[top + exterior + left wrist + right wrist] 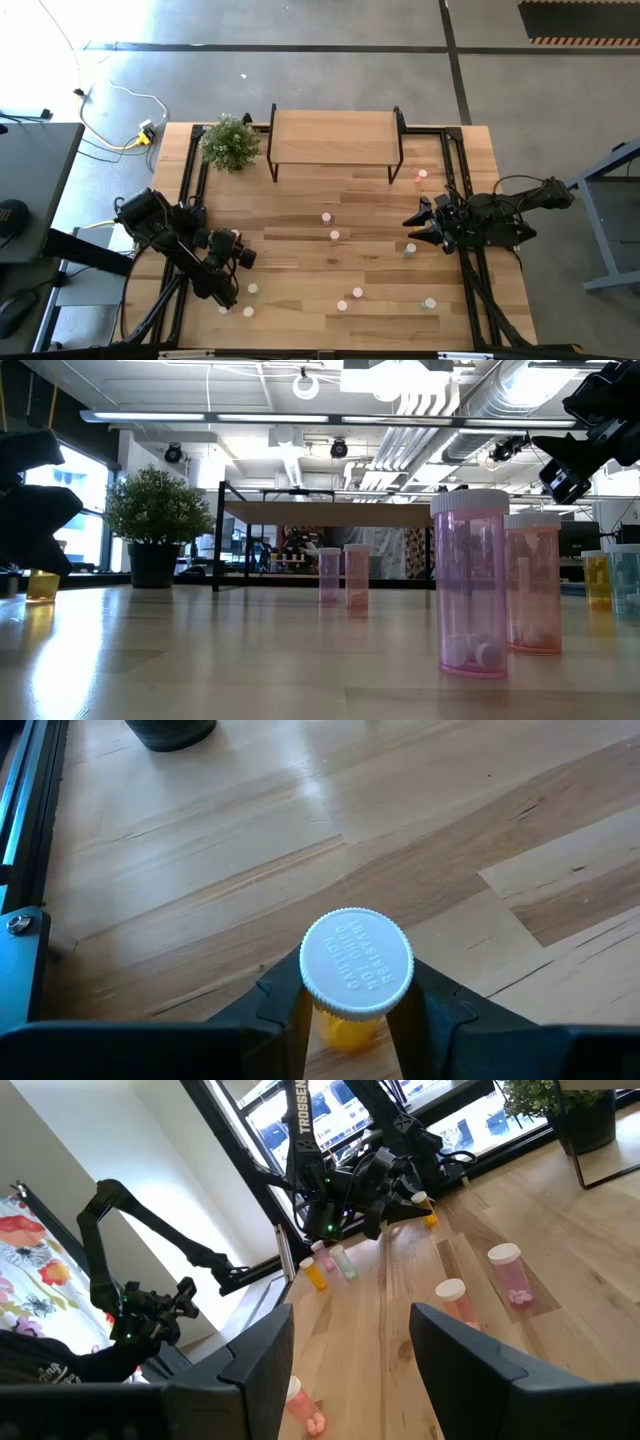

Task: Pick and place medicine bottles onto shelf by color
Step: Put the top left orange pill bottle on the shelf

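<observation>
One small orange bottle with a white round cap (pixel 356 966) is standing on the big wooden plank table (pixel 300 840), near the middle of its left side. The left gripper (pixel 350 1010) is squeezing it between its two dark fingers. The right gripper (pixel 418 226) is hanging over the table's right side, fingers apart, holding nothing.

Hidden and cut-off parts

The left claw (pixel 352 1010) covers most of the orange bottle (pixel 356 972) under its white cap; from above, bottles near the counter (pixel 300 215) front-left corner are too small to tell colours.
</observation>
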{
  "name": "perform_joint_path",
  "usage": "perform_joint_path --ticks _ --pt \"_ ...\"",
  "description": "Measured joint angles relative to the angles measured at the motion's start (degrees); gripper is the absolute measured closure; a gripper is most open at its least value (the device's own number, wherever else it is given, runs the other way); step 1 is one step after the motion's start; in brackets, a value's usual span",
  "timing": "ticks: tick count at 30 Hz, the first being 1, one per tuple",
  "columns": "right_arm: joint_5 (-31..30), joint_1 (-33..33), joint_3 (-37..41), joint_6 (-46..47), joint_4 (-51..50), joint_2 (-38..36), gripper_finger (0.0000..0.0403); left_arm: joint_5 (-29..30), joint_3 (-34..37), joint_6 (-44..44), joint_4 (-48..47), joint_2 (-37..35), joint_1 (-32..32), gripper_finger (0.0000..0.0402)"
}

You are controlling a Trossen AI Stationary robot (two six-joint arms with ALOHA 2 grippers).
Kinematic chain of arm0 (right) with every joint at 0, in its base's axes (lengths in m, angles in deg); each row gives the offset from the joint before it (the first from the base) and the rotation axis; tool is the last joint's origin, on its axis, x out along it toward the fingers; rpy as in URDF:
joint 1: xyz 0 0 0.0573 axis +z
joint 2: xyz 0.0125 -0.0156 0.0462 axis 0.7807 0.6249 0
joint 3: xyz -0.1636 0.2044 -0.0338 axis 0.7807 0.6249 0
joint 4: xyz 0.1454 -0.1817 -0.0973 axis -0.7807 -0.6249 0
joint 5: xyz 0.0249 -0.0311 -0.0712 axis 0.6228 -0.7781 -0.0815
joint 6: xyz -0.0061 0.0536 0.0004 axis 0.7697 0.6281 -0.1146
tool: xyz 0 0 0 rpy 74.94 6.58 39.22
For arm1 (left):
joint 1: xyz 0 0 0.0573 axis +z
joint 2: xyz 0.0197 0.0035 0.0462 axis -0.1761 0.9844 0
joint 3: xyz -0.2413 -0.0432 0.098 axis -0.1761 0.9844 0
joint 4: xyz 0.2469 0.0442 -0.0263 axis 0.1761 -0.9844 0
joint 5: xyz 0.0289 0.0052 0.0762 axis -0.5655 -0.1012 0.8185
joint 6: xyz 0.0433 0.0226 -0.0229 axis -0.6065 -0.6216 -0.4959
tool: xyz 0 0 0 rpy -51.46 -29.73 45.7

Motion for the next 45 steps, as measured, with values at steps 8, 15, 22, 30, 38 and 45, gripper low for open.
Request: perform_joint_path --ticks 8,15,22,30,38,45 --pt "0.00 0.02 0.00 0.00 0.00 -0.01 0.0210 0.37 -0.02 -0.02 0.09 0.00 0.00 0.0302" --pt "0.00 0.02 0.00 0.00 0.00 0.00 0.0210 0.42 -0.04 -0.04 0.07 -1.95 -0.02 0.0303" --pt "0.00 0.02 0.00 0.00 0.00 -0.01 0.0210 1.96 -0.07 -0.09 0.07 -6.08 -0.02 0.0303" --pt "-0.18 0.02 0.00 0.17 0.02 0.00 0.0210 6.25 -0.07 -4.67 2.52 -12.30 -0.04 0.0302" --pt "-0.83 -0.01 -0.02 0.18 0.07 0.00 0.0210 9.70 -0.07 -16.12 7.90 -18.78 2.44 0.0302" --pt "-0.92 0.00 -0.02 0.20 0.09 0.00 0.0210 11.34 -0.07 -32.32 16.58 -23.07 8.25 0.0302"
